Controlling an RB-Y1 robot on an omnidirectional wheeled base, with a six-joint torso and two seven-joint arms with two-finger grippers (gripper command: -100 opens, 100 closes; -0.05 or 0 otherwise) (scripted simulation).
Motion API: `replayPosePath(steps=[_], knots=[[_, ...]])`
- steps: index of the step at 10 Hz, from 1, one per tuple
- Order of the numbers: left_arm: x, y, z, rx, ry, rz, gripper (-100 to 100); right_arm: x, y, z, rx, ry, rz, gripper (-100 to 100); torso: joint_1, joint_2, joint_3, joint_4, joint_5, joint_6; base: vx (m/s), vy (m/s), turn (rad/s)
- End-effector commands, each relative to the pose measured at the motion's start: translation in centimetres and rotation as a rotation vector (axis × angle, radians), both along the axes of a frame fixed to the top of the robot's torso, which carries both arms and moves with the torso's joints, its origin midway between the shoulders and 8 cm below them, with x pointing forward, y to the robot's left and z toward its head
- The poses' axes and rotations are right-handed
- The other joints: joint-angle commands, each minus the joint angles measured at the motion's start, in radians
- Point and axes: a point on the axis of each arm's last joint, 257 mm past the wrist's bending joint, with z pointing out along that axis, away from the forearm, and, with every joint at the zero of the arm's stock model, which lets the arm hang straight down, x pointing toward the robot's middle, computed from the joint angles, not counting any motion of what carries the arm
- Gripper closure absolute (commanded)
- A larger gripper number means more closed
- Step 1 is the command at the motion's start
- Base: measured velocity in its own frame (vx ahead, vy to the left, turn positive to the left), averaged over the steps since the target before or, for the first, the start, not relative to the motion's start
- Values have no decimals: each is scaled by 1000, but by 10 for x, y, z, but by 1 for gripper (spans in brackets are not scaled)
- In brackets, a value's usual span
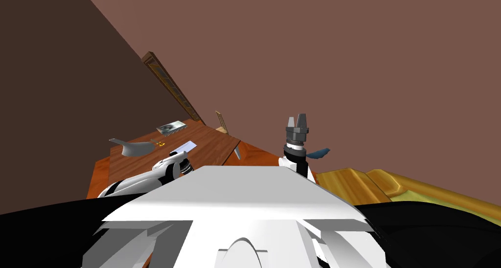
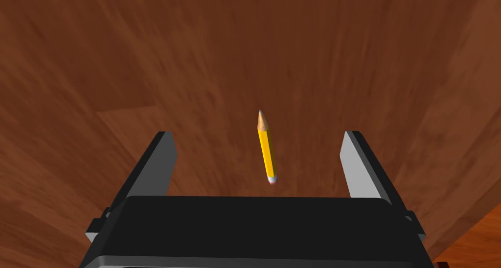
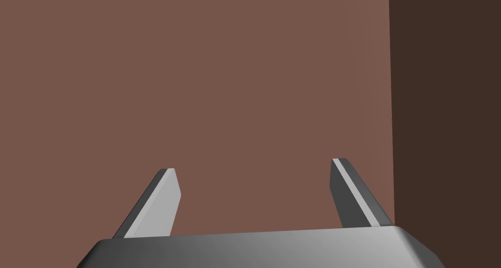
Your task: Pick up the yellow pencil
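Our left gripper [image 2: 258, 133] hangs over the one wooden table [image 2: 147, 59] with its two fingers [image 2: 164, 157] spread wide, holding nothing. The one yellow pencil [image 2: 265, 147] lies flat on the table between them, about midway, touching neither. Its eraser end is close to the gripper's body and its sharpened tip points away. In the head view, four more things lie on the table beyond this gripper: one white card [image 1: 185, 145] nearest, one grey scoop [image 1: 134, 147] to its left, one small yellow looped thing between them, and one book [image 1: 171, 127] farthest. Our right gripper [image 3: 253, 167] is raised well off to the right, clear of the table, its two fingers also apart and empty.
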Motion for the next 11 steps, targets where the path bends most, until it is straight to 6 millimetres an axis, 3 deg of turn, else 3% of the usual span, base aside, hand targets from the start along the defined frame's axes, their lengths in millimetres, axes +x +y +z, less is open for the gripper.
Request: replayPosePath(steps=[1, 2, 3, 9, 10, 11], knots=[[0, 0, 0, 0, 0, 0, -100, 0, 0, 0, 0, 0, 0, 0, 0, 0, 0, 0, 0, 0, 7, 2, 4], [0, -1, 0, -2, 1, 2, 0, 0, 0, 0, 0, 0, 0, 0, -1, 1, 1, 0, 0, 0, 0, 0, 0], [-4, -7, -10, -2, 3, -4, -100, 0, 0, 0, 0, 0, 0, 0, -1, 2, 1, 1, 0, 0, 13, 27, 27], [-9, -17, -25, -2, 4, -13, -100, 0, 0, 0, 0, 0, 0, 0, 2, 1, 0, 0, 1, 0, 21, 26, 16], [-9, -18, -25, -3, 4, -12, 100, 0, 0, 0, 0, 0, 0, 0, 2, 1, 0, 0, 1, 0, 0, 0, 0], [-9, -18, -25, -3, 4, -12, 100, 0, 0, 0, 0, 0, 0, 0, 2, 1, 1, 0, 1, 0, 0, 0, 0]])
